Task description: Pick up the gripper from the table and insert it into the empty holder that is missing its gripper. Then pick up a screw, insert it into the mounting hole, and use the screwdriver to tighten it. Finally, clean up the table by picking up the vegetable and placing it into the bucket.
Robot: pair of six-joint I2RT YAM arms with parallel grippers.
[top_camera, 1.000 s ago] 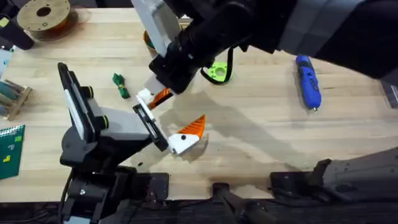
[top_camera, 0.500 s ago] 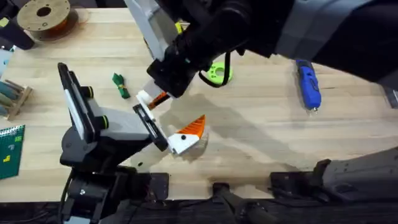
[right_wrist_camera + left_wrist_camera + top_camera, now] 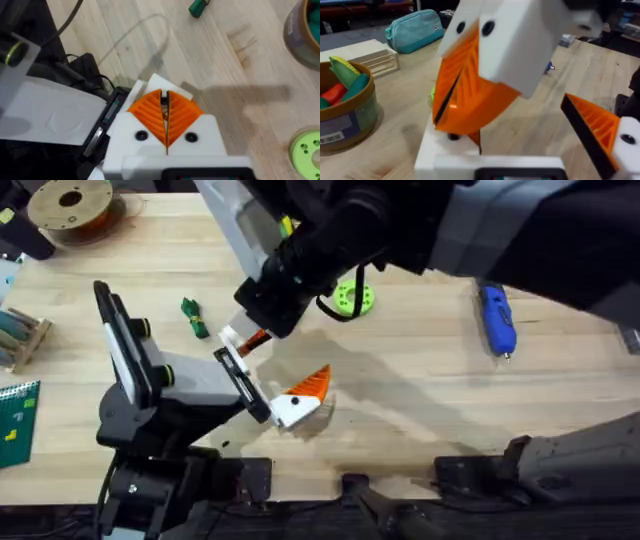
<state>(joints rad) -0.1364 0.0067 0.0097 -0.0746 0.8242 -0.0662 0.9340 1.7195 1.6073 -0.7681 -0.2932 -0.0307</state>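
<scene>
My right arm reaches across the table, and my right gripper (image 3: 262, 328) (image 3: 164, 119) is shut, its orange pads pressed on the small orange gripper (image 3: 470, 134). That piece sits right at the bare white holder (image 3: 232, 340) (image 3: 465, 157) (image 3: 159, 82), which is one finger of my left gripper (image 3: 268, 370). The left gripper is open; its other finger carries an orange wedge (image 3: 308, 385) (image 3: 597, 127). The blue screwdriver (image 3: 495, 315) lies at the right. The dark green vegetable (image 3: 194, 317) (image 3: 199, 7) lies on the table beyond the left arm. The bucket (image 3: 345, 115) (image 3: 305, 30) holds toy foods.
A bright green ring (image 3: 352, 297) (image 3: 307, 149) lies just beyond the right gripper. A brown filament spool (image 3: 72, 205) sits at the far left corner. A wooden rack (image 3: 20, 335) and a green card (image 3: 18, 420) lie along the left edge.
The right arm has shifted slightly left and away over the holder, uncovering more of the green ring. The left arm has not moved.
</scene>
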